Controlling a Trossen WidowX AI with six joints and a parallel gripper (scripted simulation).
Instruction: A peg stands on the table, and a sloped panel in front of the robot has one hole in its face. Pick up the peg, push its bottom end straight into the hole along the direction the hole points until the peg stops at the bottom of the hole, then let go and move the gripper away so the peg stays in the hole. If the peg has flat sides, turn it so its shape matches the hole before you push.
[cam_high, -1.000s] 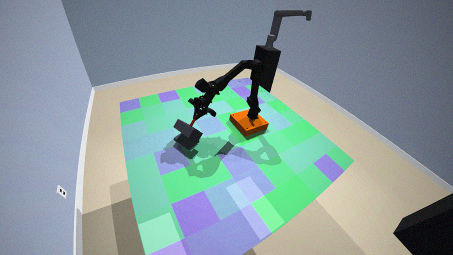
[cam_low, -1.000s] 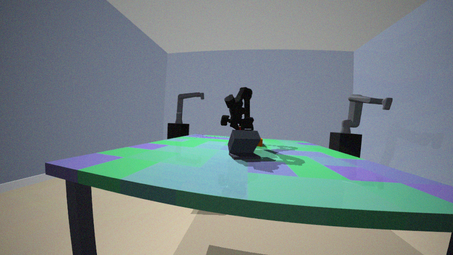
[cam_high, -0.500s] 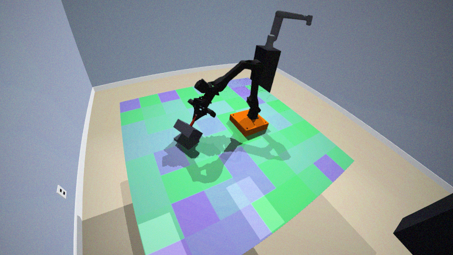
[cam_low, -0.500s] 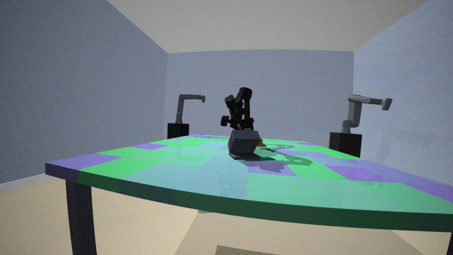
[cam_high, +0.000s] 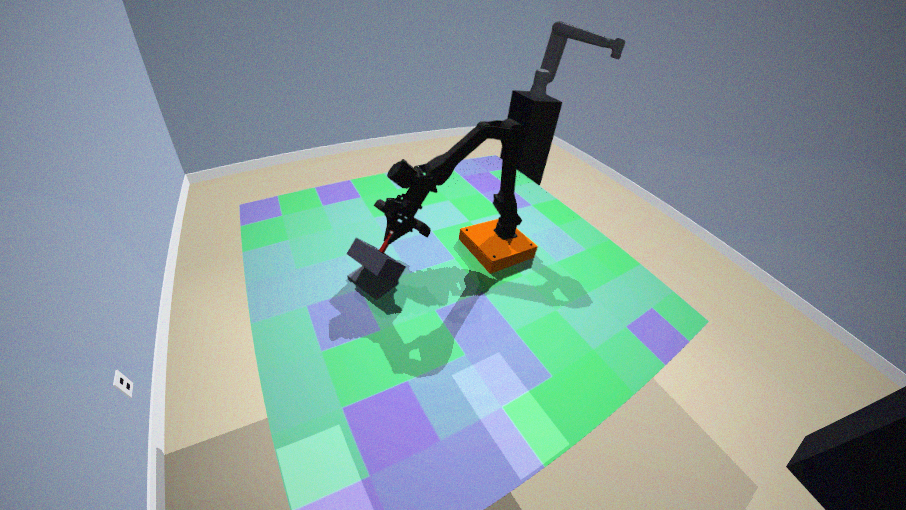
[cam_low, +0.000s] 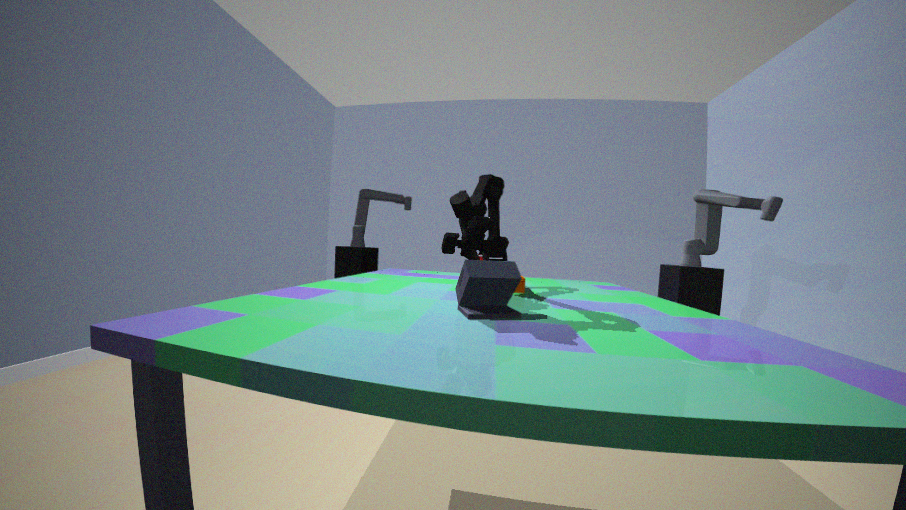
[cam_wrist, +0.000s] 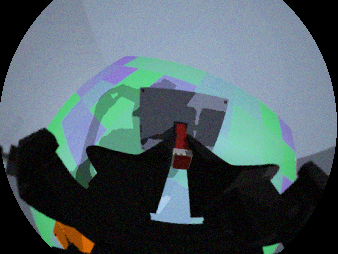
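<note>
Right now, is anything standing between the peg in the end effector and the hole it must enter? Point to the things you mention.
Nothing visible does: the end effector (cam_high: 390, 236) (cam_wrist: 180, 136) grips the red peg (cam_high: 384, 244) (cam_wrist: 181, 136), whose far end meets the dark panel (cam_high: 375, 257) (cam_wrist: 165, 112) at the hole.

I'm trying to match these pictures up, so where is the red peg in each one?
Top: left of center, the red peg slants between gripper and dark panel.
Exterior: near center, a tiny bit above the panel.
Wrist: just below center.
Shared landmark: the dark panel.
</note>
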